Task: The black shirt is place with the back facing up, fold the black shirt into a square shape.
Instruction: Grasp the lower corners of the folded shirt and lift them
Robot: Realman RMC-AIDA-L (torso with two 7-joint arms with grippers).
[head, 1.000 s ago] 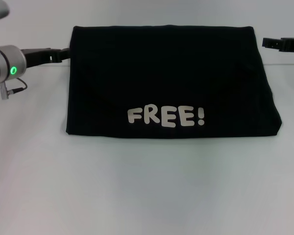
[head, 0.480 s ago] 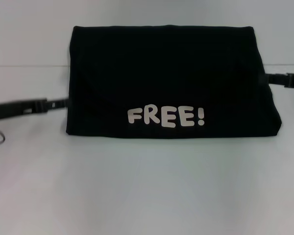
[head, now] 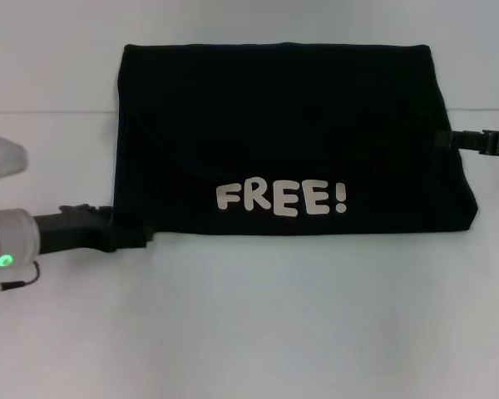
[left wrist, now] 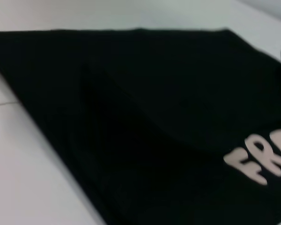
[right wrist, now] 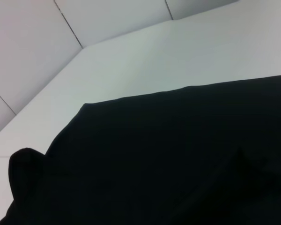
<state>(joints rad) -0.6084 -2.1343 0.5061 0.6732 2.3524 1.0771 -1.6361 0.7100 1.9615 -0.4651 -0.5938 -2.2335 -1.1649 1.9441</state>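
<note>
The soft black cloth shirt (head: 291,137), folded and printed "FREE!" (head: 281,199), lies on the plain white table (head: 258,324), whose near side is bare. The left gripper (head: 137,235) meets its near-left corner and the right gripper (head: 446,138) its right edge; both grippers' fingers are parted.

Black shirt (head: 291,133), soft matte cloth, folded into a wide flat shape on the white table (head: 249,324). Far edge straight, near edge straight, right side slanting outward toward the near corner. Pale lettering "FREE!" (head: 281,199) printed near the front edge, facing up.

Black shirt (head: 287,137) on table (head: 249,324); left gripper (head: 137,237) at near-left corner, right gripper (head: 449,139) at right edge.
</note>
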